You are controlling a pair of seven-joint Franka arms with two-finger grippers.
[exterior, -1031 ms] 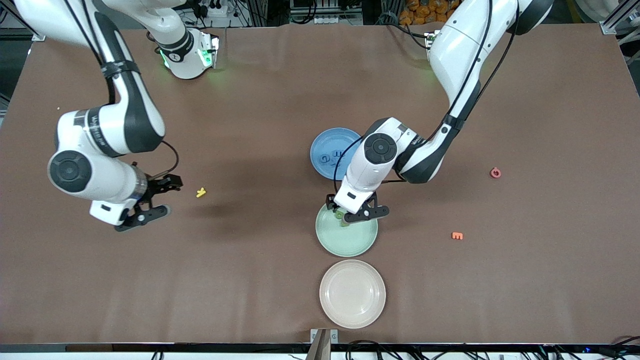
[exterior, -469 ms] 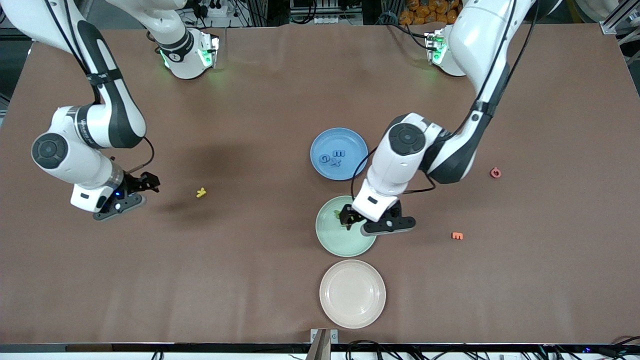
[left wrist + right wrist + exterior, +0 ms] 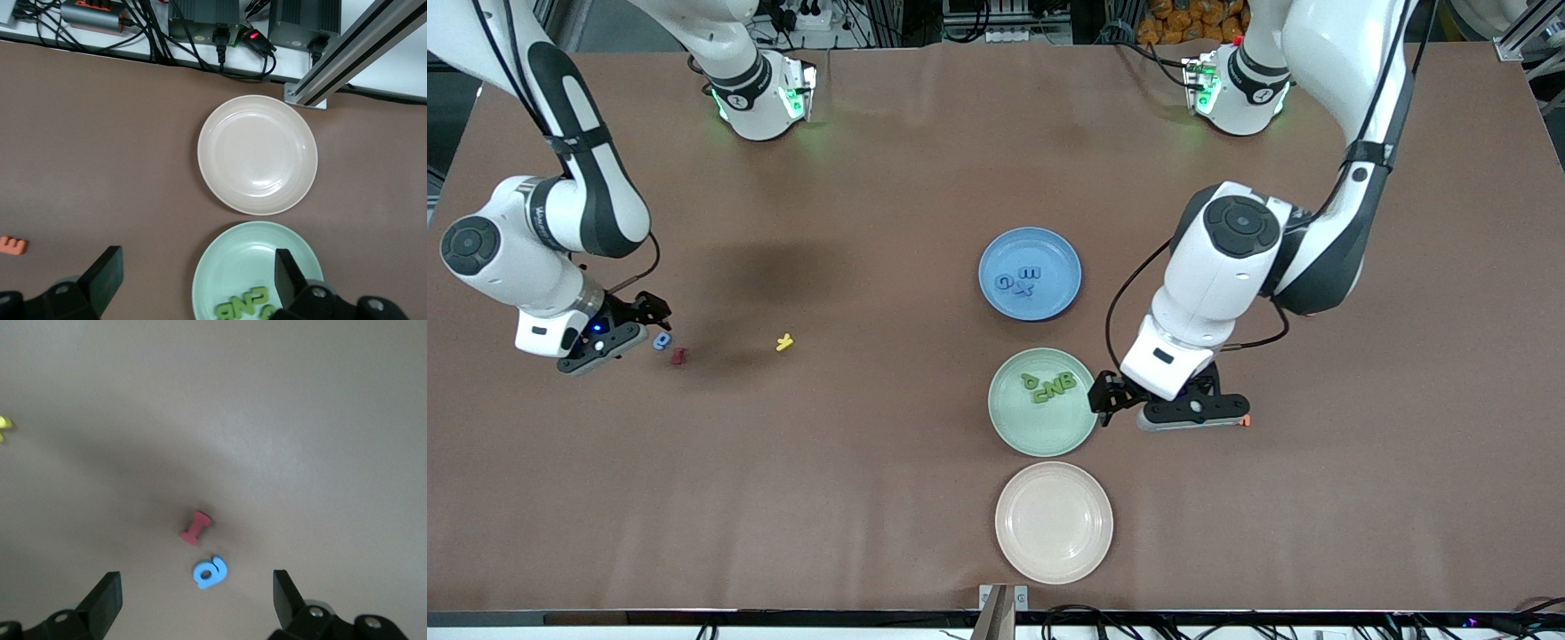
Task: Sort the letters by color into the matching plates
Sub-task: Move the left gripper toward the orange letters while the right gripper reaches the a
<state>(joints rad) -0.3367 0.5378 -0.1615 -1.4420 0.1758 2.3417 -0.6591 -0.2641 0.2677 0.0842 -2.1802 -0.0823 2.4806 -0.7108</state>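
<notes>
The pale green plate (image 3: pixel 1040 433) holds several green letters (image 3: pixel 1049 385); they also show in the left wrist view (image 3: pixel 243 305) on the plate (image 3: pixel 247 257). The blue plate (image 3: pixel 1049 246) holds three blue letters (image 3: pixel 1024 281). One blue letter (image 3: pixel 662 340) lies on the table toward the right arm's end, beside a red letter (image 3: pixel 679 356). My right gripper (image 3: pixel 618 331) is open and empty, low beside that blue letter (image 3: pixel 210 571). My left gripper (image 3: pixel 1152 407) is open and empty, over the table just beside the green plate.
A cream-white plate (image 3: pixel 1054 522) sits nearer the front camera than the green plate. A yellow letter (image 3: pixel 784 341) lies past the red one (image 3: pixel 196 527). An orange letter (image 3: pixel 12 245) lies by my left gripper. A red ring letter (image 3: pixel 1308 307) lies toward the left arm's end.
My left gripper has let go of a green letter in the green plate and drawn off toward its own end. My right gripper moved toward its end, uncovering the blue and red letters.
</notes>
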